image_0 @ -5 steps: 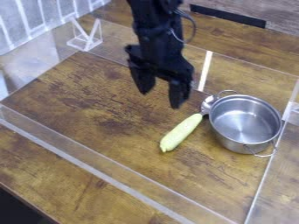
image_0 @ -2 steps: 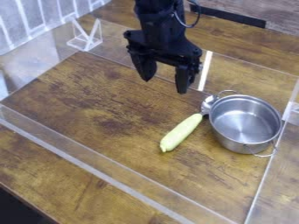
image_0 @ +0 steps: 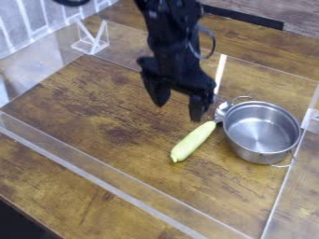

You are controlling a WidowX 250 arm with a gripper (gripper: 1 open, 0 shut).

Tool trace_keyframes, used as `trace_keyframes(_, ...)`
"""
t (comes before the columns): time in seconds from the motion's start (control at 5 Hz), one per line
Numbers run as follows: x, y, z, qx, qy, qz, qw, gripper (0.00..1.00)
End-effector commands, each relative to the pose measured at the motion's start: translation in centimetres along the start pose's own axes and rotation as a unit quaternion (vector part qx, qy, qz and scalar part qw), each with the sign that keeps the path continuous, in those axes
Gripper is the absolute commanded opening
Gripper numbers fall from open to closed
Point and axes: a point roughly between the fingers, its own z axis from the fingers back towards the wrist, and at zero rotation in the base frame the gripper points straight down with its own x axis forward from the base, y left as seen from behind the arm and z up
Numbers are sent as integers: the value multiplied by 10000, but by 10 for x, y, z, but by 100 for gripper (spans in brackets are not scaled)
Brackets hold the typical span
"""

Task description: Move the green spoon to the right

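Observation:
The green spoon (image_0: 193,142) is a pale yellow-green tapered piece lying slantwise on the wooden table, its small silvery tip (image_0: 219,110) up beside the pot. My gripper (image_0: 178,98) hangs open just above and to the left of the spoon's upper end, fingers pointing steeply down. One black finger (image_0: 156,89) is on the left and the other (image_0: 199,103) on the right, with nothing between them. The gripper is apart from the spoon.
A round shiny steel pot (image_0: 260,132) stands right of the spoon, nearly touching it. Clear acrylic walls (image_0: 75,163) fence the wooden work area. A clear stand (image_0: 90,39) sits at the back left. Bare wood lies left of and in front of the spoon.
The gripper rose and shifted back and slightly right, then came down again toward the spoon's upper end, staying open. Spoon and pot have not moved.

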Motion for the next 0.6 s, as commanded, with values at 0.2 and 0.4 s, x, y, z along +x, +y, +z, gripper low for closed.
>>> trace_keyframes(0.2,20,4,43,14,-433,-179,9989,100)
trace_keyframes(0.4,31,1,51,34,-542,-82,9985,100)
